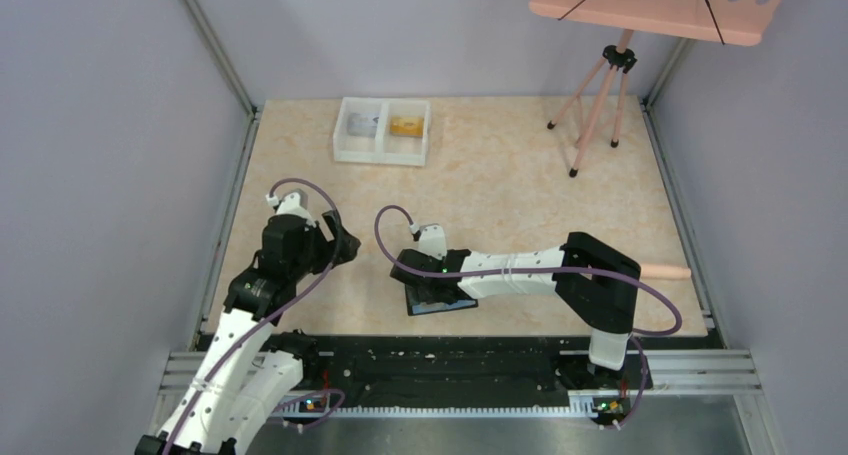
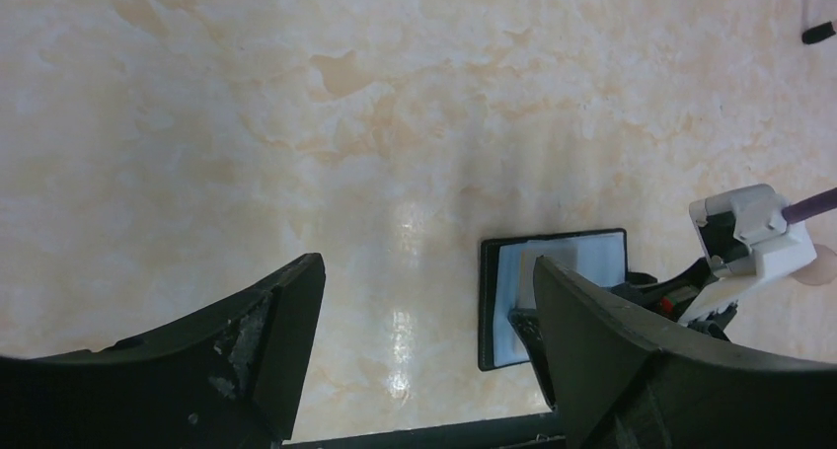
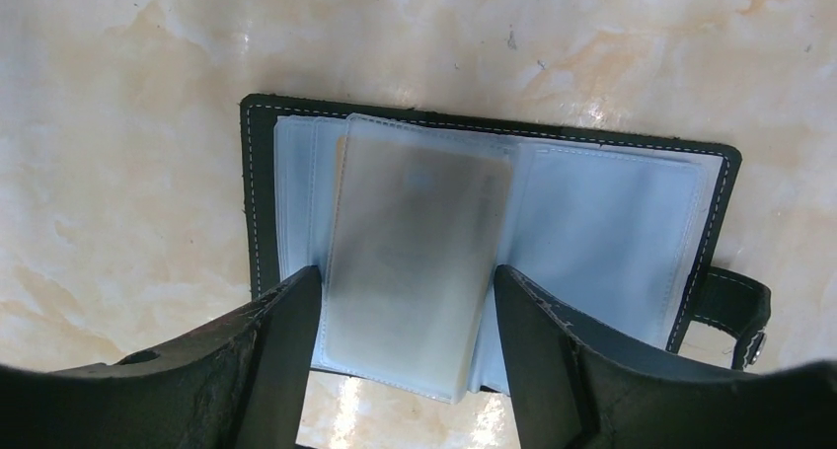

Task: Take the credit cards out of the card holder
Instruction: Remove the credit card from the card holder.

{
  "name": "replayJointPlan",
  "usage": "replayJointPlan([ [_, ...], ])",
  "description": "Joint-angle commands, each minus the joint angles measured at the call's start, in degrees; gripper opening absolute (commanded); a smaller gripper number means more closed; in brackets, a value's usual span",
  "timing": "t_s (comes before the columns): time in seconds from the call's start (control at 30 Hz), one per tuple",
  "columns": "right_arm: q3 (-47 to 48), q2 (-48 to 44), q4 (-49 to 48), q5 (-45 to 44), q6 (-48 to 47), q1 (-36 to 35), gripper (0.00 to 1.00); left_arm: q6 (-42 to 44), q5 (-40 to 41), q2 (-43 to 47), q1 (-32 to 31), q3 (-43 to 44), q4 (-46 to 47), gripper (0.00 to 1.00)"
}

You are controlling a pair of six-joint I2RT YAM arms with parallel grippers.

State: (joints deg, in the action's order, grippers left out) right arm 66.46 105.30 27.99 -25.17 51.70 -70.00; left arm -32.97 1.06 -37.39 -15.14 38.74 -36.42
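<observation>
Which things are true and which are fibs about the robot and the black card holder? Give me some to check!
1. The card holder lies open on the table. True.
2. The right claw is squeezed shut. False: it is open, straddling a clear sleeve page of the holder.
3. The left claw holds a card. False: it is open and empty, above bare table.
4. The white tray has an orange-gold card in its right compartment. True.
5. The white tray touches the card holder. False: the tray sits at the far side, while the holder lies near the arms.
</observation>
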Motion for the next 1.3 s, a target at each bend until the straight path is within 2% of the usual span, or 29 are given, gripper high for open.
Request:
replayJointPlan([
  [0.0,-0.75,1.06,0.15,0.53,1.21,-0.72,0.63,-3.87,-7.62,0.34,-0.07,-2.46,4.38,0.82],
  [0.4,-5.77,-3.68,-6.19,1.98,1.93,-0.62,0.57,-8.97,-21.40,-2.90,-0.15,-11.41,13.01,0.68],
  [0.93,-11.78,-8.74,-13.80,5.16,3.68,1.01,0.47,-9.56,-27.55,-10.04,-1.07,-16.03,21.98,0.58],
  [1.27,-13.47,-10.32,-13.90,4.69,4.31,1.55,0.47,-9.74,-28.32,-13.11,-1.83,-16.51,24.37,0.54],
])
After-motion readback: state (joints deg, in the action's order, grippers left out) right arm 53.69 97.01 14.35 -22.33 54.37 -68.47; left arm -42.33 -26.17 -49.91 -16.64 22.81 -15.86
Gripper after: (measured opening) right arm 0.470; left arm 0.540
